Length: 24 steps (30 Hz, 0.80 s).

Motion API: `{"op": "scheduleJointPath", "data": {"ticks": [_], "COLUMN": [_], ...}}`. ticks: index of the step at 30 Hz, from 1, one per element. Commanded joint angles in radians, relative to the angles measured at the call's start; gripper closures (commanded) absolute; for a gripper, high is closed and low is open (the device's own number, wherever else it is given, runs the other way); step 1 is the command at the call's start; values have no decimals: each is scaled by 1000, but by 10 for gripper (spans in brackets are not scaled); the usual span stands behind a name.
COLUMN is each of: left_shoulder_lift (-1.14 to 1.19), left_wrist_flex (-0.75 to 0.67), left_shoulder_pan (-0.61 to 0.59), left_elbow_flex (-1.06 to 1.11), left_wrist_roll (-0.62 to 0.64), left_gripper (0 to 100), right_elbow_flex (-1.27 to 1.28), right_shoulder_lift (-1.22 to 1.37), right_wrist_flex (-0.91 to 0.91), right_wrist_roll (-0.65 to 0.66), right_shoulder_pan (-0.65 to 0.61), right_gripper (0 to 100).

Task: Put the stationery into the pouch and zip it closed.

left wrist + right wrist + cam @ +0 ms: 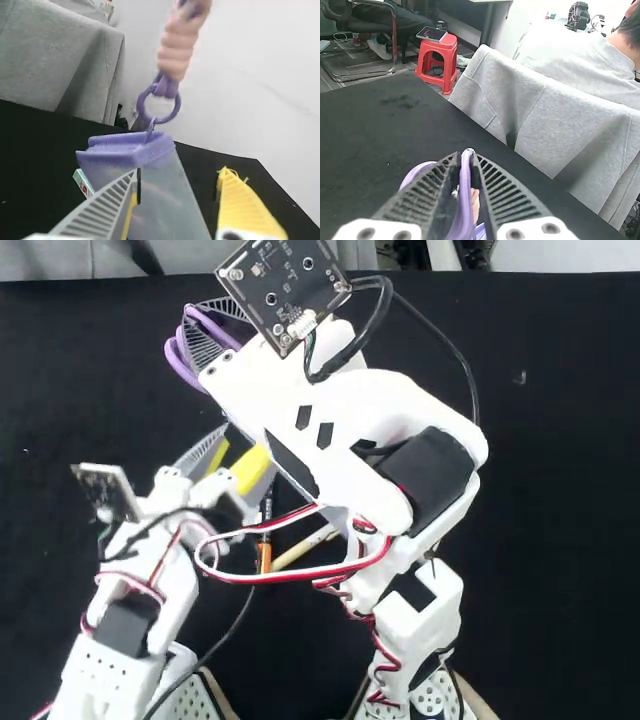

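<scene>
Black cloth covers the table (560,490); a red stool (437,52) stands on the floor beyond its far edge.

Right arm: stretched forward over the middle of the table in the high view, its white upper segments folded in a high arch and the wrist pitched down toward the far side. The right gripper (465,157) has its two grey ribbed fingers pressed together on the purple strap (466,200), with the loop pinched flat between them. In the high view the same gripper (205,325) sits at the far end of the arm, with purple loops bulging out beside it.

Pouch (160,200): clear body with a purple top edge, hanging in the air. A purple ring (159,102) rises from its top edge, and a pale coiled cord (180,35) runs up from the ring.

Left arm: low at the near left of the table, forearm angled up toward the centre. The left gripper (178,171) is spread. Its grey ribbed finger lies against the lower side of the pouch, and the yellow finger stands apart on the other side, with the pouch's clear body filling most of the gap.

Stationery: a dark pen (265,552) and a pale pencil (303,548) lie on the cloth between the two arms, partly under red and white cables — outside the pouch.
</scene>
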Motion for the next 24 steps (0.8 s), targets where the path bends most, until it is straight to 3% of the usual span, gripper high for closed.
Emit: {"op": "scheduleJointPath", "data": {"ticks": [1,10,17,24], "left_shoulder_lift": [229,494,563,566], "left_wrist_flex": [-23,-118,-121,-239], "left_shoulder_pan": [-15,-15,-13,-7], "left_elbow_flex": [-202,-257,-252,-168], "left_wrist_roll": [29,75,75,72], "left_gripper": [743,743,743,747], "right_elbow_flex": [-45,-36,25,219], "right_shoulder_lift": [-51,-94,-150,-292], "right_wrist_flex": [34,35,35,31], "right_wrist_roll": [5,2,0,8], "right_shoulder_pan": [-14,-14,-15,-57], "right_gripper": [988,988,988,988]}}
